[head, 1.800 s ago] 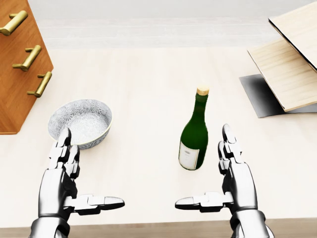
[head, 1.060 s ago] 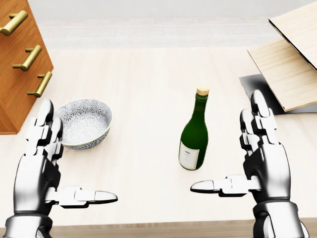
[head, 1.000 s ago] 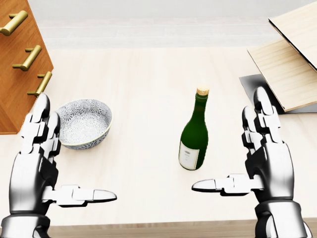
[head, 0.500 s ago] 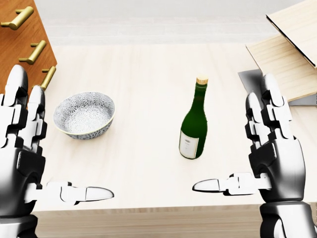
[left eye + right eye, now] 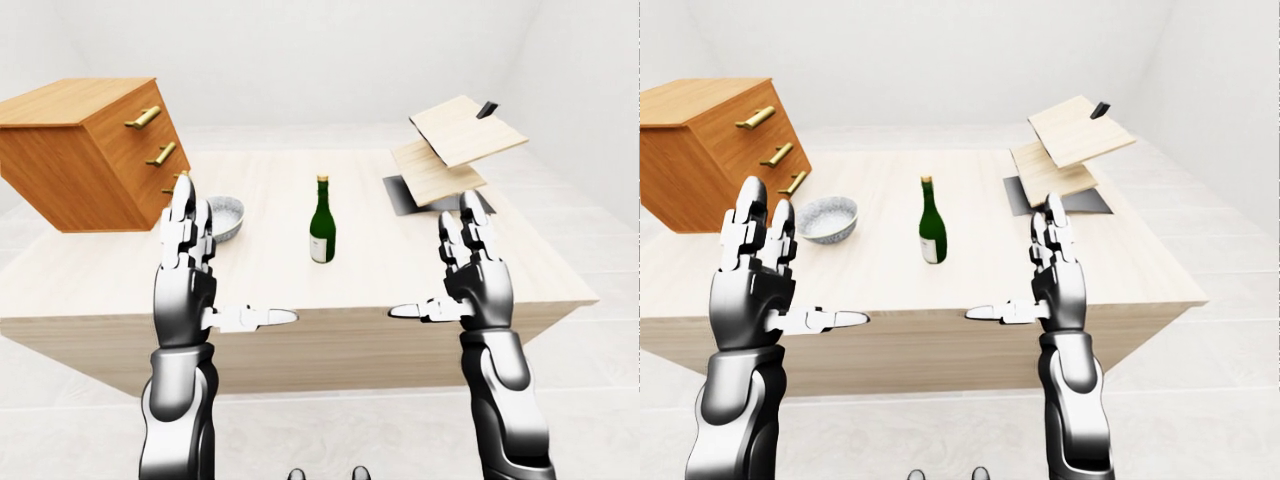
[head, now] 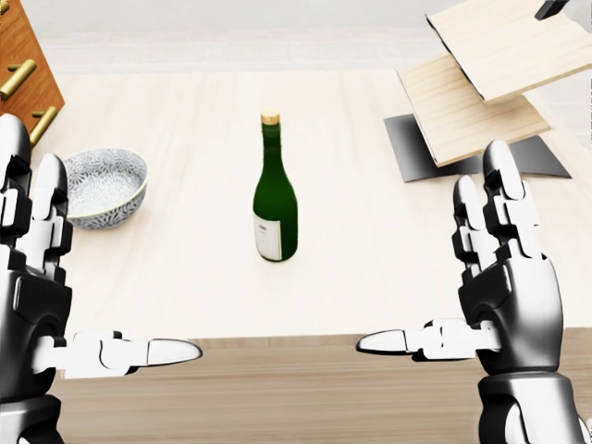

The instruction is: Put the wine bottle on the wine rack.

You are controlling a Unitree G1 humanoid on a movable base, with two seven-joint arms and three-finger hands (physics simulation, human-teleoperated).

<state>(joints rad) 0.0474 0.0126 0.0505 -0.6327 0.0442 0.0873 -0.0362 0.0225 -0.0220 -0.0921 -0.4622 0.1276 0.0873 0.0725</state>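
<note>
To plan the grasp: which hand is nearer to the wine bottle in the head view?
The right hand; the wine bottle stands closer to it than to the left hand.

Whole head view has shifted, so my camera moved, not the objects: wine bottle (image 6: 275, 197) now sits left of centre instead of right of centre, bowl (image 6: 102, 185) slid to the left edge, wooden drawer cabinet (image 6: 23, 65) nearly out of view at top left. Wine rack (image 6: 481, 74) now shows more of itself at top right. Table's near edge (image 6: 277, 344) sits higher in view. My left hand (image 6: 37, 277) and right hand (image 6: 504, 287) raised, looming larger, fingers spread, holding nothing.
</note>
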